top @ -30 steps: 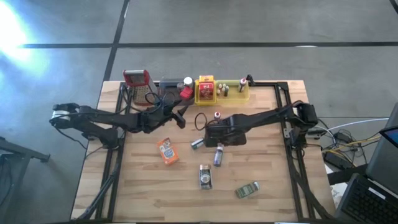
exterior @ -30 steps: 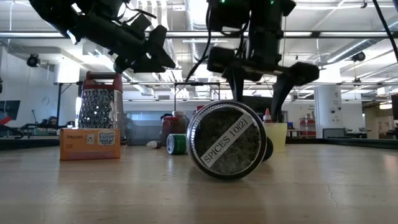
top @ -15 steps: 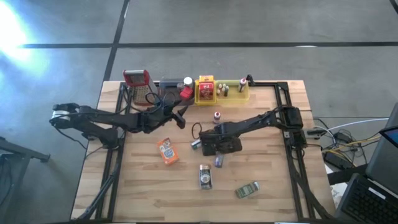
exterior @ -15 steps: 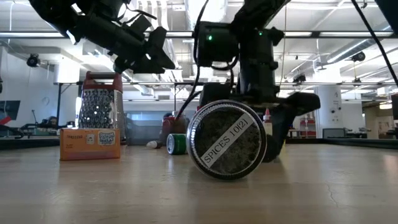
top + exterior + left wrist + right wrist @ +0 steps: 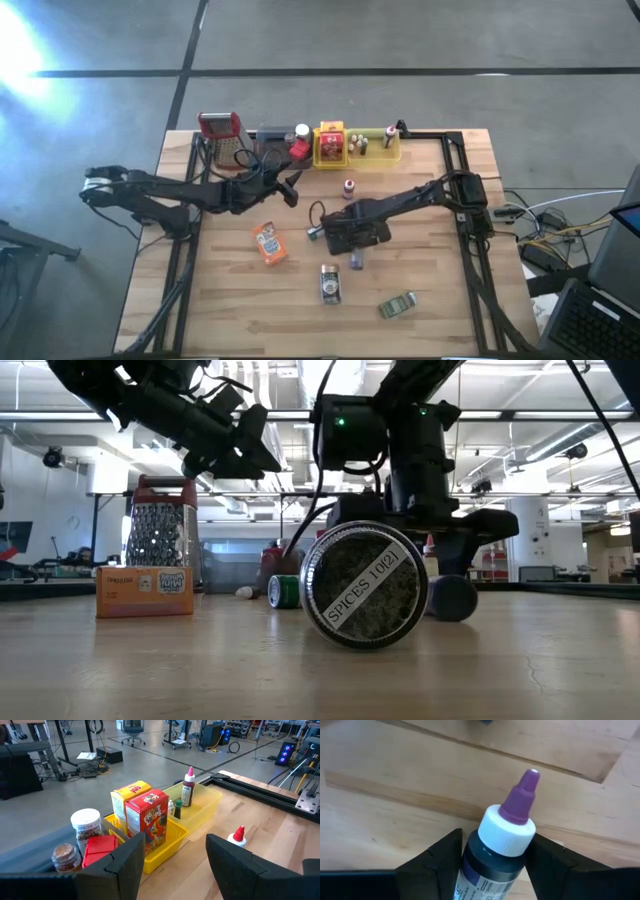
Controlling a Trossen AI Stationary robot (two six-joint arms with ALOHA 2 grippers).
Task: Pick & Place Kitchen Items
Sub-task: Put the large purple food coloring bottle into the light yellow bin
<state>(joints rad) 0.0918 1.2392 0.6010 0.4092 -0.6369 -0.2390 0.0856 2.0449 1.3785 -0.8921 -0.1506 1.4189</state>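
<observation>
A small dark bottle with a white cap and purple tip (image 5: 506, 832) lies on the table's middle, its tip (image 5: 357, 262) toward the far edge. My right gripper (image 5: 495, 865) stands over it, pointing down, closing on its body. My left gripper (image 5: 175, 860) hangs open above the far left part of the table (image 5: 290, 188), with nothing between its fingers. Loose on the wood lie an orange packet (image 5: 268, 243), a spice jar (image 5: 329, 283), a green tin (image 5: 397, 305), a small can (image 5: 315, 231) and a red-capped bottle (image 5: 348, 186). My right gripper has the bottle's dark body just below the white cap (image 5: 475, 860) between its two fingers (image 5: 442, 862). The fingers come from above, pointing down, and lie across the bottle. The bottle lies on its side on the wood.
Along the far edge stand a red-topped grater (image 5: 222, 135), jars and two yellow trays (image 5: 332, 145) holding boxes and small bottles. In the low view the spice jar's lid (image 5: 365, 585) blocks much of my right gripper. Black frame rails (image 5: 462, 170) run along the table's sides.
My right gripper has come down and a little toward the near edge, rolling somewhat, until its fingers stand at table height on either side of the purple-tipped bottle. The bottle has shifted a little to the right.
</observation>
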